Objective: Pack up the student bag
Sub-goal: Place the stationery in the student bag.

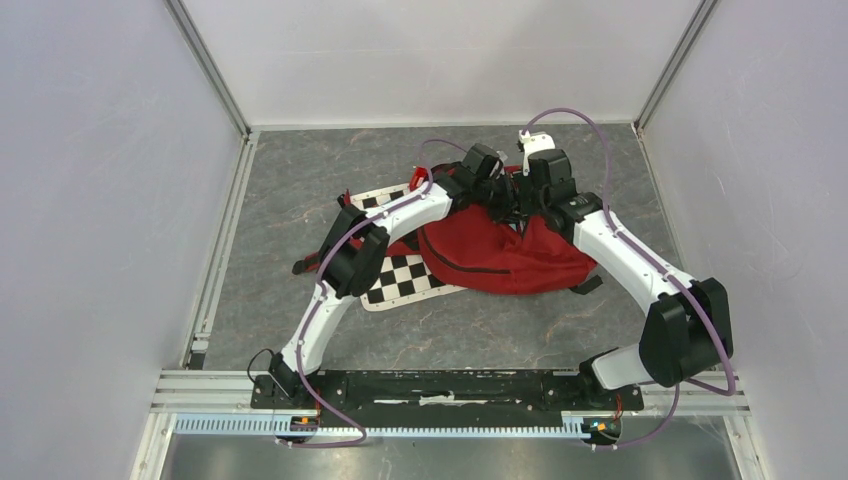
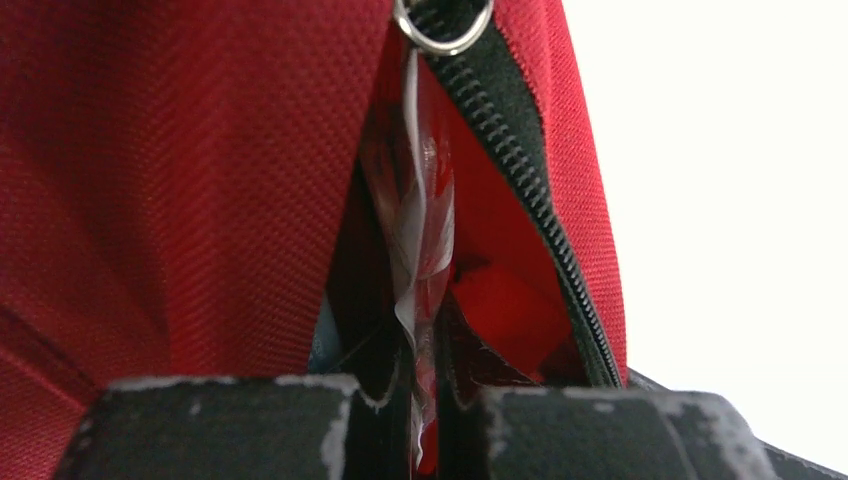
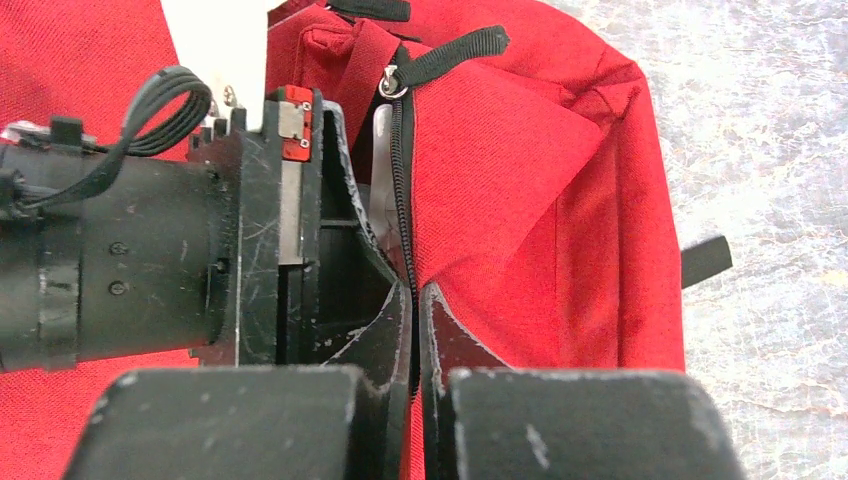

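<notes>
Top external: student bag (image 1: 500, 262) lies mid-desk (image 1: 300, 180), with both arms meeting at its far edge.

Left wrist: left pincer (image 2: 425, 385) is nearly closed, pinching what looks like clear film (image 2: 420, 220) beside the zipper (image 2: 530, 170).

Right wrist: right pincer (image 3: 417, 295) is clamped on the student bag at its zipper edge. Tugging the two apart could tear the film or slip the fabric.

Red student bag (image 1: 500, 255) — black zippers (image 2: 520, 150); checkerboard mat (image 1: 400, 280) black-and-white.

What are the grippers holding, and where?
The right gripper pinches the bag at its zipper; the left gripper pinches a clear plastic sheet in the opening.
</notes>
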Available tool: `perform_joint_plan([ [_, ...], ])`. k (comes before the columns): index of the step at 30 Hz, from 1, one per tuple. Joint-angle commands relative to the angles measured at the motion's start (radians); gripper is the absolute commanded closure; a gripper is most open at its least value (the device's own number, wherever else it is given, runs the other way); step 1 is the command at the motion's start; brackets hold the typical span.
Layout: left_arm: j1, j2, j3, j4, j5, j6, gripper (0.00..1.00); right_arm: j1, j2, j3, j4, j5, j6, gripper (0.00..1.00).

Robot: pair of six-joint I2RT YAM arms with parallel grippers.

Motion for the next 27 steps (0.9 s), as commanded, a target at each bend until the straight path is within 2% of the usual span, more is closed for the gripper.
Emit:
perform_joint_plan([
  [1, 0.002, -0.002, 0.049, -0.056, -0.022, 0.099, 0.80, 0.005, -0.026, 0.016, 0.071, -0.028, 0.010, 1.00],
  [6, 0.043, -0.138, -0.042, -0.102, -0.140, 0.199, 0.38, 0.005, -0.073, -0.024, 0.068, 0.010, 0.017, 1.00],
  [9, 0.063, -0.235, -0.124, -0.095, -0.183, 0.232, 0.24, 0.005, -0.085, -0.026, 0.069, 0.006, 0.017, 1.00],
  [15, 0.083, -0.344, -0.167, -0.151, -0.243, 0.289, 0.22, 0.005, -0.079, -0.029, 0.069, -0.003, 0.016, 1.00],
  [19, 0.088, -0.382, -0.174, -0.186, -0.287, 0.319, 0.26, 0.005, -0.080, -0.041, 0.079, -0.040, 0.013, 1.00],
  [27, 0.091, -0.342, -0.184, -0.242, -0.262, 0.322, 0.28, 0.005, -0.066, -0.095, 0.100, -0.208, 0.000, 1.00],
])
